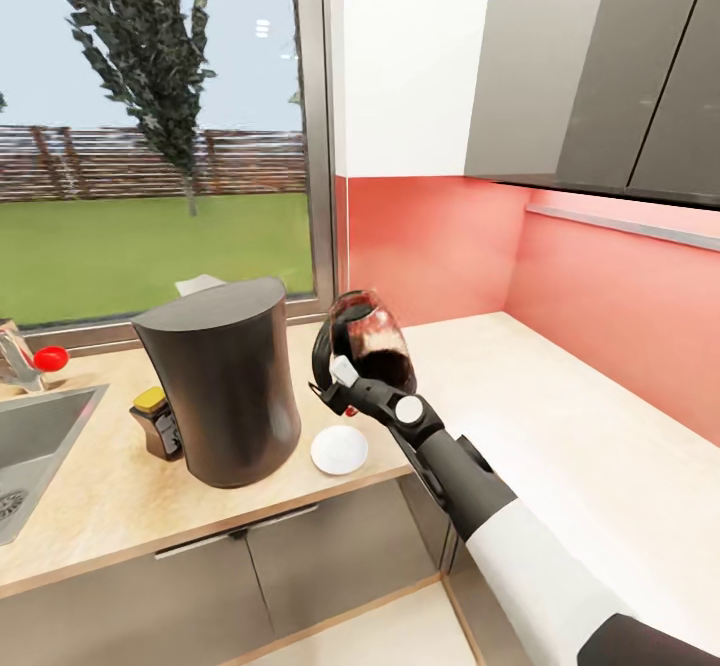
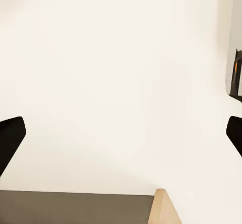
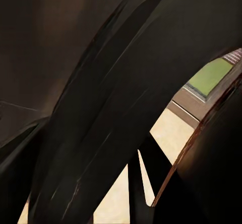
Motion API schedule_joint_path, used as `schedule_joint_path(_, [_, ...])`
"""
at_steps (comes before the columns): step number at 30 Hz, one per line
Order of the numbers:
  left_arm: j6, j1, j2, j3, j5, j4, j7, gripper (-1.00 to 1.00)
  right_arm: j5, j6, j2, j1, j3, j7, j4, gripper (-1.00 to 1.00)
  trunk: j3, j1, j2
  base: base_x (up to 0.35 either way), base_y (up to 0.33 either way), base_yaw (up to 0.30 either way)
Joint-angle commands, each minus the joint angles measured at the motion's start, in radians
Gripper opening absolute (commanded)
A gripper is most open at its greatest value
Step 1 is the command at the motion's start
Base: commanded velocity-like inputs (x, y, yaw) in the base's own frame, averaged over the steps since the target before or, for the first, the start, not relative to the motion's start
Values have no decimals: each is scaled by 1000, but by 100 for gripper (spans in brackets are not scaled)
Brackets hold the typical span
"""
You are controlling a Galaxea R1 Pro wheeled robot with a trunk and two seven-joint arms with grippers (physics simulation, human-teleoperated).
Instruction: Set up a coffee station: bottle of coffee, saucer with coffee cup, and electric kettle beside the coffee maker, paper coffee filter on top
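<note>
The tall dark grey coffee maker [image 1: 225, 391] stands on the tan kitchen countertop [image 1: 520, 366]. Tucked against its left side is the bottle of coffee [image 1: 155, 422] with its yellow lid. A pale folded paper coffee filter [image 1: 199, 284] peeks out behind the maker's top; I cannot tell if it rests on it. The white saucer [image 1: 340, 449] lies at the maker's right, near the front edge, with nothing visible on it. The coffee cup is out of view. My right gripper [image 1: 338, 380] is shut on the black handle of the electric kettle [image 1: 372, 344], held tilted above the counter beside the saucer. My left gripper [image 2: 121, 138] is open above the pale floor.
A steel sink [image 1: 30, 451] and a tap with a red knob [image 1: 48, 358] sit at the far left. Grey upper cabinets [image 1: 600, 66] hang over the counter's right run, with a thin grey shelf strip [image 1: 620, 226] on the red wall below. A window [image 1: 150, 126] backs the counter.
</note>
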Motion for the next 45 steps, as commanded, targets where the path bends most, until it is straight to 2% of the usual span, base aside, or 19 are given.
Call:
schedule_joint_path(1, [1, -1, 0, -8, 4, 2, 2, 100, 4, 3, 1, -1, 0, 4, -1, -100, -2, 1, -2, 10, 0, 0])
schedule_joint_path(7, [1, -1, 0, -5, 4, 1, 1, 100, -6, 1, 5, -1, 2, 5, 2, -100, -2, 1, -2, 158, 0, 0])
schedule_joint_path(9, [1, -1, 0, -6, 4, 1, 1, 100, -44, 1, 5, -1, 1, 5, 2, -100, -2, 1, -2, 103, 0, 6])
schedule_joint_path(10, [1, -1, 0, -7, 4, 2, 1, 100, -97, 1, 4, -1, 0, 6, 1, -100, -2, 1, -2, 26, 0, 74])
schedule_joint_path(14, [1, -1, 0, -7, 4, 1, 1, 100, -141, 1, 3, -1, -1, 7, 1, -100, -2, 1, -2, 9, 0, 56])
schedule_joint_path(23, [1, -1, -1, -6, 5, 1, 1, 100, -151, 1, 5, -1, 2, 5, 0, -100, -3, 1, -2, 16, 0, 27])
schedule_joint_path(30, [1, -1, -1, -6, 5, 1, 2, 100, -151, 0, 5, -1, 3, 5, 0, -100, -10, 1, -2, 114, 0, 150])
schedule_joint_path(39, [1, -1, -1, -5, 4, 1, 3, 100, -151, -1, 5, -1, 2, 5, 1, -100, -11, 1, -2, 149, 0, 11])
schedule_joint_path(45, [1, -1, -1, -5, 4, 1, 3, 100, -151, -33, 4, -1, 0, 5, 2, -100, -11, 1, -2, 46, 0, 0])
